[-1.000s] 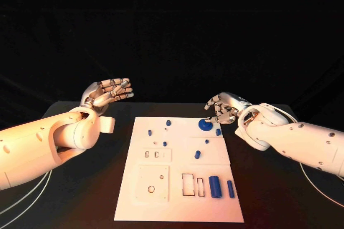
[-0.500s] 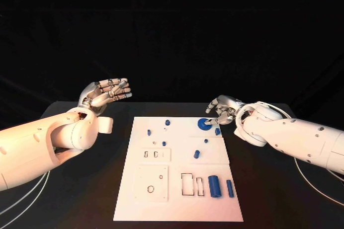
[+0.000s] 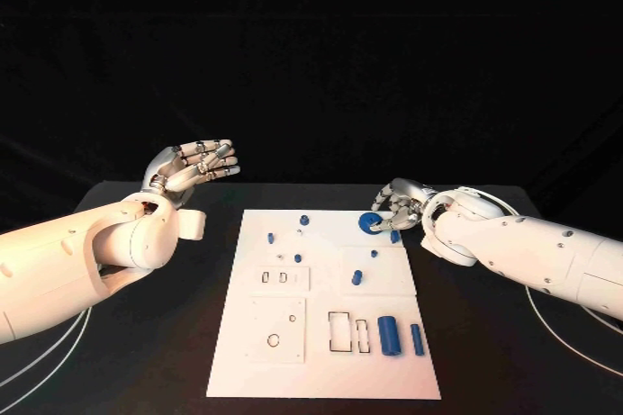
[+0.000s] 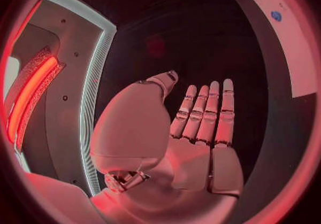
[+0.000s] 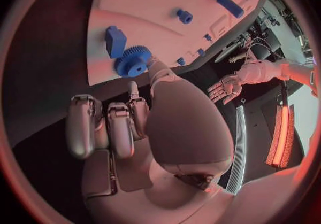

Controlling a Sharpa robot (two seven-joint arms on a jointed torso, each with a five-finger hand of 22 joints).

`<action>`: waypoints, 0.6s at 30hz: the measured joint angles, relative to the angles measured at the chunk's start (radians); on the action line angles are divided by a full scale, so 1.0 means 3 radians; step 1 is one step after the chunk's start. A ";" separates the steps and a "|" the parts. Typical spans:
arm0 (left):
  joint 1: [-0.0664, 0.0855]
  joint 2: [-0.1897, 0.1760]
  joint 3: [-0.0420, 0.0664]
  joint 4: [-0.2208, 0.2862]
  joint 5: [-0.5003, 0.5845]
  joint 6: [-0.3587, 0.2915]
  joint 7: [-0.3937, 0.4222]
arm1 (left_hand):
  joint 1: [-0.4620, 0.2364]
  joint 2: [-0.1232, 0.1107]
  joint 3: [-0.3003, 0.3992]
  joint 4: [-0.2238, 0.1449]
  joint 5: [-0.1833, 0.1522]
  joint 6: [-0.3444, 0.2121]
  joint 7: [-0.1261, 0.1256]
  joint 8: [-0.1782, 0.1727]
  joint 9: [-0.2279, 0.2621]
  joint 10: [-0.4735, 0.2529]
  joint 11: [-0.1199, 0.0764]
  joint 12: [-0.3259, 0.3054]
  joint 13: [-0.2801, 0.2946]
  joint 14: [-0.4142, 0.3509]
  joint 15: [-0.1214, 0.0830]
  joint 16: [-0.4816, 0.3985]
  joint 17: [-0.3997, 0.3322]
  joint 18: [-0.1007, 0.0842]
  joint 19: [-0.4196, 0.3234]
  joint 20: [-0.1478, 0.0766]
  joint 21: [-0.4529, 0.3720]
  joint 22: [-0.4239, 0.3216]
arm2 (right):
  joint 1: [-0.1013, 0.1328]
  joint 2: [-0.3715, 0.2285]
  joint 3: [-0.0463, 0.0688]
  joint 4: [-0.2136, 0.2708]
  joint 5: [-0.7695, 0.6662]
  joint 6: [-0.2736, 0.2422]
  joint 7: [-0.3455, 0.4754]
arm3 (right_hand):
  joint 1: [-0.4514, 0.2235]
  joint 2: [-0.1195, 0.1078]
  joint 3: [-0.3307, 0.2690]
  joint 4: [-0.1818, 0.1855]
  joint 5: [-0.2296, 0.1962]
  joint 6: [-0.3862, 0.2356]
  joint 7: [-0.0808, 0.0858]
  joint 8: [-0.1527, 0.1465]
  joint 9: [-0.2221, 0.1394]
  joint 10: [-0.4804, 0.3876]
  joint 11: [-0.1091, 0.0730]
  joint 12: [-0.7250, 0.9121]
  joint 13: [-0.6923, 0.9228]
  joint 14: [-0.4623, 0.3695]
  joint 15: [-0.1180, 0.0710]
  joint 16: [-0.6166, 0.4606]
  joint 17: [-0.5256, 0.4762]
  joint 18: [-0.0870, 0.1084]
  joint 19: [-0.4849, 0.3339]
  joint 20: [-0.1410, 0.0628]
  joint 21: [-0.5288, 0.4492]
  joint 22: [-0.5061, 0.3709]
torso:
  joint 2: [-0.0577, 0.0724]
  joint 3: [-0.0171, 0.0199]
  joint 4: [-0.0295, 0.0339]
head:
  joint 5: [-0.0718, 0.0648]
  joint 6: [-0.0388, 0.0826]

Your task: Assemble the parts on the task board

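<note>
I see the right hand (image 3: 405,204) with fingertips on the one blue gear (image 3: 373,223) at the far right corner of the task board (image 3: 325,379); I cannot tell if it grips it. The gear is round and toothed. The left hand (image 3: 193,167) is raised off the board, fingers spread, empty. Two blue cylinders (image 3: 388,329) lie near the board's front right.

The board (image 3: 325,352) lies mid-worktop (image 3: 156,361); a gear (image 3: 372,222) sits at its far right corner, two cylinders (image 3: 388,335) near right.
</note>
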State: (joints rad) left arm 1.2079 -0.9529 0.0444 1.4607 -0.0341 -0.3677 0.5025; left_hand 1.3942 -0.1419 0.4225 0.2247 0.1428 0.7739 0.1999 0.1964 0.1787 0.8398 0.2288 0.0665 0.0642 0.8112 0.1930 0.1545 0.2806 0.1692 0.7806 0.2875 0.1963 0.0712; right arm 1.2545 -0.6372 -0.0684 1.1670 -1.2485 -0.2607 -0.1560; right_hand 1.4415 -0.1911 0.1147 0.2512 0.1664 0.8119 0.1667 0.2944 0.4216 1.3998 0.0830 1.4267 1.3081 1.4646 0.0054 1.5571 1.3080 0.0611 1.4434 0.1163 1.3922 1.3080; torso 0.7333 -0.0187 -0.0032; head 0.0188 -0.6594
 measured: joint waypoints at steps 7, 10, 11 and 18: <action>0.0000 0.0000 0.0000 0.0000 0.0001 0.0001 0.0000 | 0.0000 0.0000 0.0000 0.0000 0.0000 0.0000 0.0000 0.0000 0.0000 0.0000 0.0000 0.0000 0.0000 0.0000 0.0000 -0.0013 0.0000 0.0000 0.0000 0.0000 0.0000 0.0000 | -0.0010 0.0037 -0.0007 -0.0049 0.0012 0.0028 -0.0011 | 0.0025 0.0004 0.0000 0.0000 0.0000 0.0000 0.0000 0.0013 0.0000 0.0000 0.0000 0.0014 0.0000 0.0000 0.0000 0.0000 0.0000 0.0000 0.0000 0.0000 0.0000 0.0000 | -0.0002 0.0000 -0.0005 | 0.0004 -0.0003; 0.0000 0.0001 0.0000 -0.0002 0.0001 0.0002 0.0000 | 0.0000 0.0000 0.0000 0.0000 0.0000 0.0000 0.0000 0.0000 0.0000 0.0000 0.0000 0.0000 0.0000 0.0000 0.0000 -0.0013 0.0000 0.0000 0.0000 0.0000 0.0000 0.0000 | -0.0014 0.0057 -0.0013 -0.0070 0.0024 0.0043 -0.0011 | 0.0047 0.0021 0.0000 0.0000 0.0000 0.0000 0.0000 0.0026 0.0000 0.0000 0.0000 0.0014 0.0000 0.0000 0.0000 0.0000 -0.0001 0.0000 0.0000 0.0000 0.0000 0.0000 | -0.0002 0.0000 -0.0004 | 0.0004 -0.0005; 0.0000 0.0001 0.0000 -0.0002 0.0001 0.0002 0.0000 | 0.0000 0.0000 0.0000 0.0000 0.0000 0.0000 0.0000 0.0000 0.0000 0.0000 0.0000 0.0000 0.0000 0.0000 0.0000 -0.0013 0.0000 0.0000 0.0000 0.0000 0.0000 0.0000 | -0.0015 0.0063 -0.0015 -0.0079 0.0028 0.0047 -0.0011 | 0.0052 0.0027 0.0001 0.0001 0.0000 0.0000 0.0000 0.0026 0.0000 0.0000 0.0000 0.0019 -0.0001 0.0000 0.0000 0.0000 0.0000 0.0000 0.0000 0.0000 0.0005 0.0000 | -0.0002 0.0001 -0.0004 | 0.0004 -0.0007; 0.0000 0.0002 0.0000 -0.0006 0.0001 0.0003 0.0000 | 0.0000 0.0000 0.0000 0.0000 0.0000 0.0000 0.0000 0.0000 0.0000 0.0000 0.0000 0.0000 0.0000 0.0000 0.0000 -0.0013 0.0000 0.0000 0.0000 0.0000 0.0000 0.0000 | -0.0014 0.0093 -0.0020 -0.0146 0.0056 0.0058 -0.0009 | 0.0070 0.0045 0.0019 0.0019 0.0000 0.0000 0.0000 0.0051 0.0008 0.0009 0.0010 0.0027 -0.0001 0.0000 0.0000 0.0000 -0.0001 0.0000 0.0000 0.0000 0.0014 -0.0001 | -0.0002 0.0001 0.0000 | 0.0000 -0.0012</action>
State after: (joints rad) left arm 1.2079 -0.9524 0.0444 1.4588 -0.0336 -0.3667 0.5024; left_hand 1.3942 -0.1419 0.4224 0.2247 0.1428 0.7739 0.1999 0.1964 0.1787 0.8399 0.2287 0.0666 0.0642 0.8112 0.1930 0.1505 0.2806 0.1692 0.7806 0.2875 0.1964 0.0713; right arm 1.2502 -0.6095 -0.0744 1.1233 -1.2316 -0.2432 -0.1588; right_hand 1.4625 -0.1776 0.1205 0.2569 0.1664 0.8120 0.1667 0.3096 0.4241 1.4026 0.0859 1.4348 1.3078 1.4647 0.0054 1.5571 1.3078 0.0612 1.4433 0.1164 1.3964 1.3077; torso 0.7329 -0.0184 -0.0033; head 0.0188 -0.6630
